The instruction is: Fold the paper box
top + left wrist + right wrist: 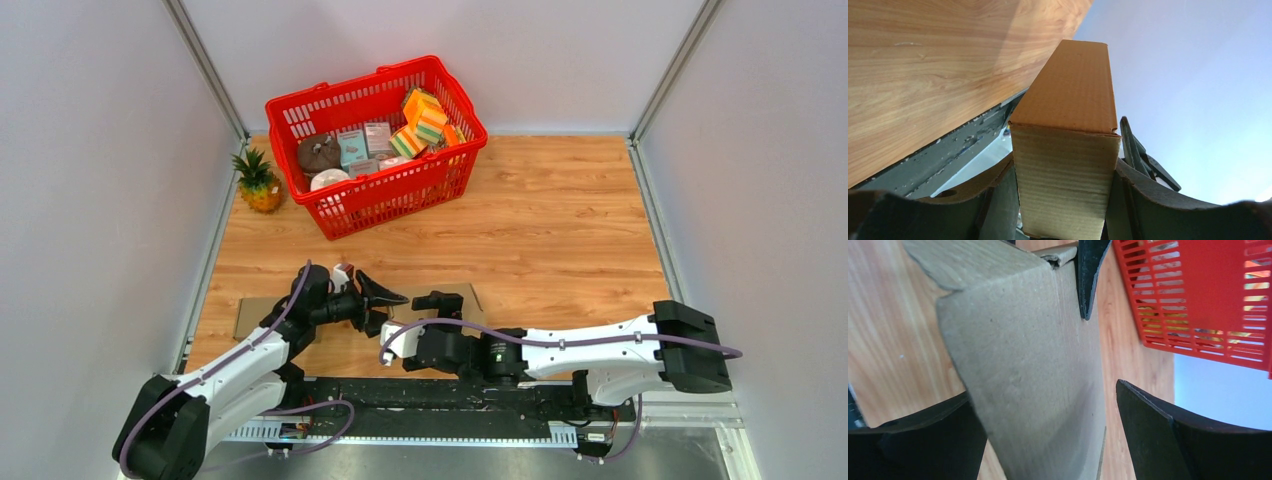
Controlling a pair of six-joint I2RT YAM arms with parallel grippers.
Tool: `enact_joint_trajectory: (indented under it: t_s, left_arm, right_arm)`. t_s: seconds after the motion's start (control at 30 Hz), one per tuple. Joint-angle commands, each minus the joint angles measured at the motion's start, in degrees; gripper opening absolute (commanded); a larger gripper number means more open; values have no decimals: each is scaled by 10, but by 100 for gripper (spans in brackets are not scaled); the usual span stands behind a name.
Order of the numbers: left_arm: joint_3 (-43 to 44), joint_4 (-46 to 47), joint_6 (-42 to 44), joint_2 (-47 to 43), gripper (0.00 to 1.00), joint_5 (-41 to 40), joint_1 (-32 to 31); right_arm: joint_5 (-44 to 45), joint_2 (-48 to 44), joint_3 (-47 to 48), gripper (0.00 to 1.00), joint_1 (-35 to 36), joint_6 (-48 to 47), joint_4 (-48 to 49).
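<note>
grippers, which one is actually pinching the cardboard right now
The left gripper: its fingers press both sides of the paper box. The right gripper only straddles it, open, with a clear gap beside one finger.

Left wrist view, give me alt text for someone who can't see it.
The tan cardboard paper box sits tight between the two dark jaws of the left gripper, one flap folded away from the camera. The wood-grain table fills the upper left, a pale wall the right.
</note>
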Motion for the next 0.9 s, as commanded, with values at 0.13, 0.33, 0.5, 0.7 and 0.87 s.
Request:
enact_joint_trajectory:
  t_s: [0.13,0.33,0.5,0.7,0.87]
  left_arm:
    - [-1,-18,-46,-54,66,5,4]
    - [-5,-31,-48,-97,80,-32,6]
    - [-18,-106,-25,-174,80,-101,7]
    - [-42,-167,-6,-237,80,-136,7]
    - [21,-342,111,-314,81,-218,8]
  right_arm:
    - [100,13,-26,82,24,-61,108]
    - [139,22,-42,68,39,-51,114]
    - [118,4,-49,57,33,-26,96]
    - [17,-9,-30,51,-34,-4,94]
    - [-105,-2,30,45,-113,9,16]
